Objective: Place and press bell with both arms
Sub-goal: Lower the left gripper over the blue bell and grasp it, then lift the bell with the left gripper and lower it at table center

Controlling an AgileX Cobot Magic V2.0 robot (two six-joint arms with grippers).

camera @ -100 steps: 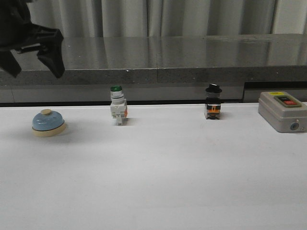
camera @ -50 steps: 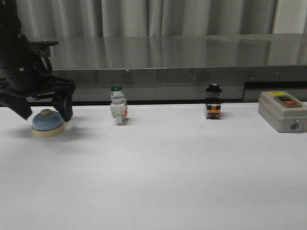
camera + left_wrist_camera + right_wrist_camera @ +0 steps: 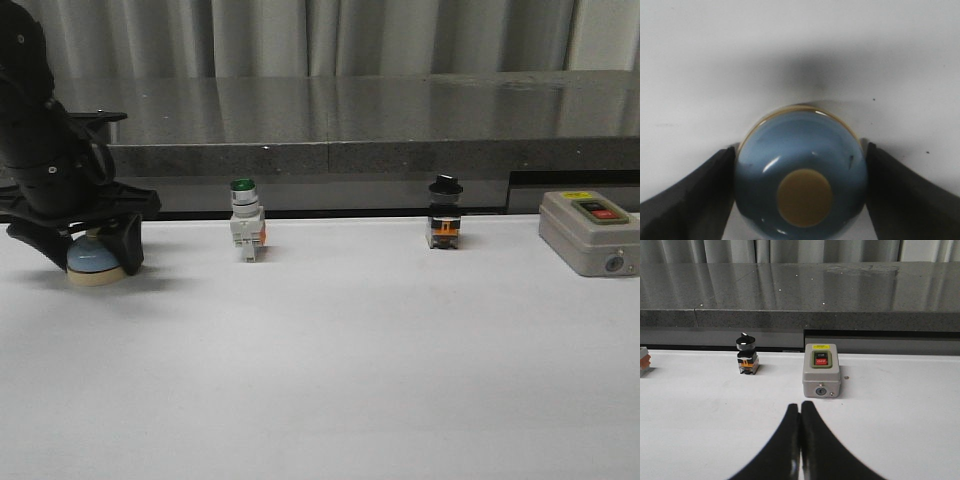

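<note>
The light-blue dome bell [image 3: 96, 262] with its cream base and button stands on the white table [image 3: 330, 370] at the far left. My left gripper [image 3: 90, 258] is down over it, one black finger on each side. In the left wrist view the bell [image 3: 800, 145] fills the gap between the two fingers [image 3: 700, 195], which press against its sides. The bell still rests on the table. My right gripper [image 3: 800, 407] is shut and empty, well above the table in front of the grey box; it is outside the front view.
A green-capped white pushbutton [image 3: 245, 230] and a black-knobbed switch [image 3: 445, 222] stand along the table's back edge. A grey box with a red button [image 3: 590, 232] sits at the right, also in the right wrist view [image 3: 821, 376]. A dark ledge [image 3: 380, 150] runs behind.
My left arm came down from the upper left onto the bell. Its fingers dropped to either side of the bell and closed in on it. The bell has not moved.
</note>
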